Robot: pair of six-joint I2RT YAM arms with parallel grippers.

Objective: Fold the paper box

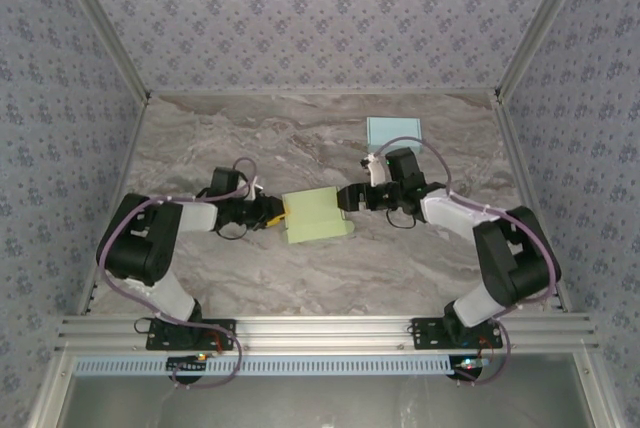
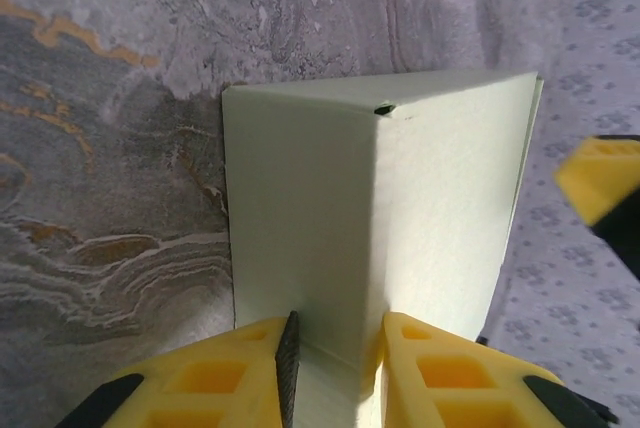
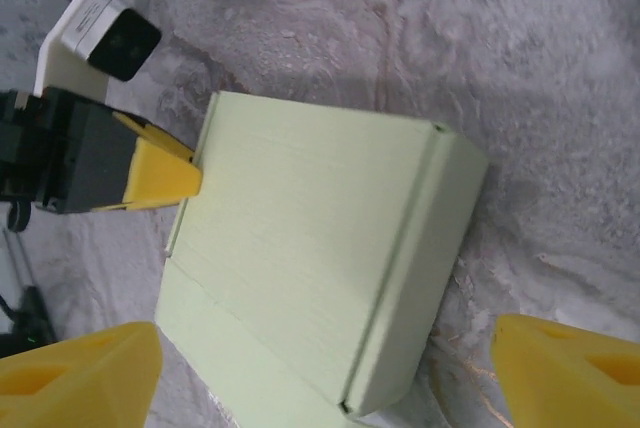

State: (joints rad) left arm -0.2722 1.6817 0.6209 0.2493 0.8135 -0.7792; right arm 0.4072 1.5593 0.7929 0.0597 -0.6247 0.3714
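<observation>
Yellow left fingers (image 2: 240, 380) pinch the paper box (image 2: 300, 198); right fingers (image 3: 80, 373) straddle it, spread.

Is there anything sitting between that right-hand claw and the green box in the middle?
Nothing visible. The right claw hangs open at the right edge of the pale green paper box, with just bare marble tabletop around them. The light blue box lies farther back, out of the path.

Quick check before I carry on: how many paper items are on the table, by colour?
Pale green box: 1
Pale blue paper item: 1
Total: 2
</observation>
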